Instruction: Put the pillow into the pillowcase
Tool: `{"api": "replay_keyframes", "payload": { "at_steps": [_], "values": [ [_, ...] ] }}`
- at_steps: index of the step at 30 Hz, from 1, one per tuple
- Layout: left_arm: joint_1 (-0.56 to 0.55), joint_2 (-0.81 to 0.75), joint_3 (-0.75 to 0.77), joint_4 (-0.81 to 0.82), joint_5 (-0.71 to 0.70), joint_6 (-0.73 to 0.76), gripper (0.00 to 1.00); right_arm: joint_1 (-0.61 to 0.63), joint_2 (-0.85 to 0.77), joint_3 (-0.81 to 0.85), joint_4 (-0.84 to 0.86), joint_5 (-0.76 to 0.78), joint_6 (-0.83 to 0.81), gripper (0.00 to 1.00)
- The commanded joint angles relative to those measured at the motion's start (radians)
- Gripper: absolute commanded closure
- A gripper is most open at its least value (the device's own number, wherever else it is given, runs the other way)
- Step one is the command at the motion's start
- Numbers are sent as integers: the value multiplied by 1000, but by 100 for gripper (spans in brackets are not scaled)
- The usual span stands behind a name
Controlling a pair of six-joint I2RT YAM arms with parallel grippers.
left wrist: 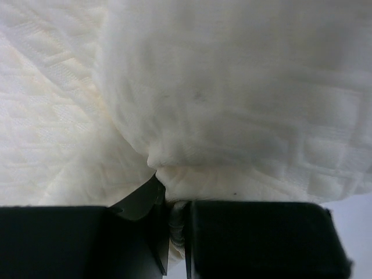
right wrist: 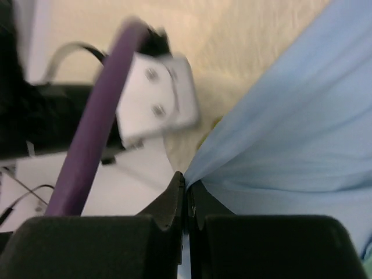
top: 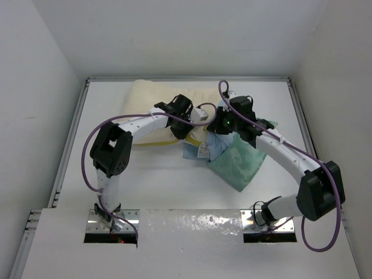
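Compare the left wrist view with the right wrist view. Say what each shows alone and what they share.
Left wrist only: the pillow, white and quilted, fills the frame, with a fold pinched between the left fingers. Right wrist only: the pillowcase, showing its light blue side, pinched in the right fingers, plus a purple cable and a white block with screws. Both: cream pillow fabric and black fingers shut on cloth.

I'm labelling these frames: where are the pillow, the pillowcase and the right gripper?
pillow (top: pixel 148 96), top view, bare cream surface at its far left.
pillowcase (top: pixel 241 165), top view, green outer side beside the right arm.
right gripper (right wrist: pixel 186 185), right wrist view, between fingertips pinching blue cloth.
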Motion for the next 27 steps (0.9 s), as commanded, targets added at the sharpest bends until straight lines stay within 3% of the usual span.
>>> {"api": "replay_keyframes", "payload": {
  "at_steps": [1,4,7,8,9,10,11,13,16,18,19,20,21,22,23,24,25,26,27],
  "values": [
    [-69,-105,32,-92,159,55,100,18,-31,123,181,-98,48,100],
    [-112,-208,-20,-178,216,207,100,15,-28,120,127,-48,49,100],
    [-161,-302,-109,-214,276,249,97,10,-14,31,69,-43,61,98],
    [-163,-329,-123,-250,323,268,80,12,-20,-32,54,-55,63,89],
    [-161,-340,-135,-270,401,275,66,12,-33,-61,38,-67,57,74],
    [-160,-351,-133,-293,425,276,30,7,-74,-83,-10,-66,48,36],
    [-141,-371,-128,-318,449,281,1,1,-103,-110,-53,-43,40,24],
    [-103,-389,-96,-375,497,279,0,-37,-167,-115,-168,56,6,1],
    [-16,-386,-1,-418,515,246,0,-137,-234,-48,-298,115,-47,1],
    [34,-353,82,-349,447,174,0,-174,-194,50,-356,127,-96,1],
    [47,-316,123,-256,346,81,0,-177,-142,119,-364,135,-134,26],
    [52,-293,145,-213,304,50,5,-177,-108,153,-365,137,-147,80],
    [52,-262,165,-176,266,34,20,-181,-70,194,-382,143,-152,100],
    [57,-233,186,-135,236,4,65,-185,-29,272,-382,137,-162,100],
    [60,-163,228,-49,172,-26,86,-189,61,308,-382,138,-175,100],
    [66,-121,254,-13,150,-49,96,-201,108,346,-379,138,-173,95],
    [87,-37,286,43,114,-78,96,-208,157,424,-376,124,-175,60],
    [101,11,370,61,101,-92,87,-209,252,463,-370,123,-184,51],
    [116,67,428,62,94,-119,59,-211,300,506,-373,123,-189,46]
  ]
}}
